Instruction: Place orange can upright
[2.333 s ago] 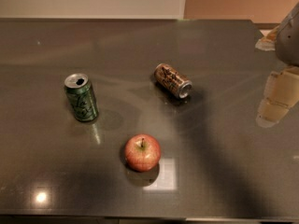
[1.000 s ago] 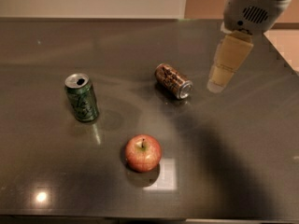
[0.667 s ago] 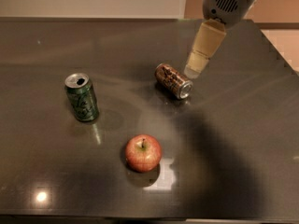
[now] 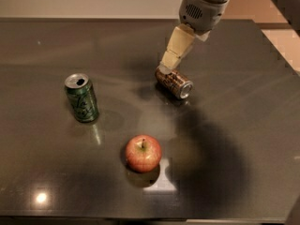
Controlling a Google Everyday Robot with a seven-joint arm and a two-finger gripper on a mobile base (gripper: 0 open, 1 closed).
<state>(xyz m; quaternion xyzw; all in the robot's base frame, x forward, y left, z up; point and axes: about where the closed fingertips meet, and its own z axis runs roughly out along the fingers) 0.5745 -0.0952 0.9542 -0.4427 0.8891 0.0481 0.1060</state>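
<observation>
The gripper (image 4: 165,68) hangs at the far end of the orange can (image 4: 175,83), lying sideways beneath it, probably for righting; its grip cannot be told.

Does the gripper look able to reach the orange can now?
Probably yes. The gripper is at the far end of the orange can, which lies on its side; green can and apple sit well apart.
</observation>
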